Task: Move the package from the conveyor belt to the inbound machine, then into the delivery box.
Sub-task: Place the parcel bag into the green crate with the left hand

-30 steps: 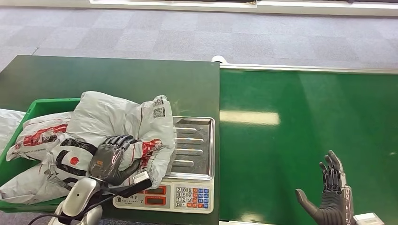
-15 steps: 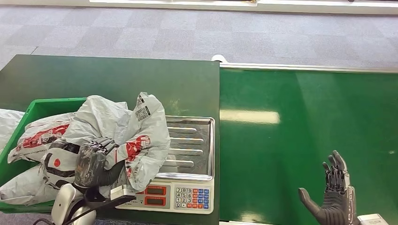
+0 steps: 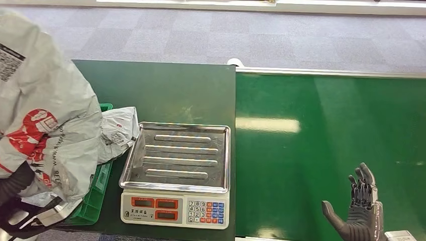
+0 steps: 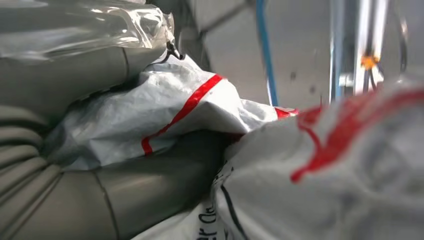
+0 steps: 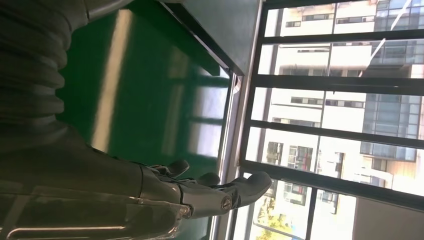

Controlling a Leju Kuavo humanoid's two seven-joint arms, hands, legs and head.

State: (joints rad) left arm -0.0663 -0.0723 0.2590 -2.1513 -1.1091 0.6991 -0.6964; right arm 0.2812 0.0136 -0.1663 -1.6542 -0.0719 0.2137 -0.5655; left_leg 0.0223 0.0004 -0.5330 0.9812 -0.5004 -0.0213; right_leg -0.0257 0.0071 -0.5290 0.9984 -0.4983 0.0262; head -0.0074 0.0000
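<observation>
Grey package (image 3: 47,115) with red print lifted high, hanging close above the left hand (image 3: 17,201), which grips its lower folds; thick grey thumb (image 4: 150,180) pressed into the crumpled plastic. Below and beside that hand, the green delivery box (image 3: 95,193) with another grey bag (image 3: 118,131) inside. Further across, the scale (image 3: 176,173) on the dark tabletop (image 3: 166,90). Right hand (image 3: 359,213) over the conveyor belt (image 3: 326,145), fingers spread, holding nothing.
</observation>
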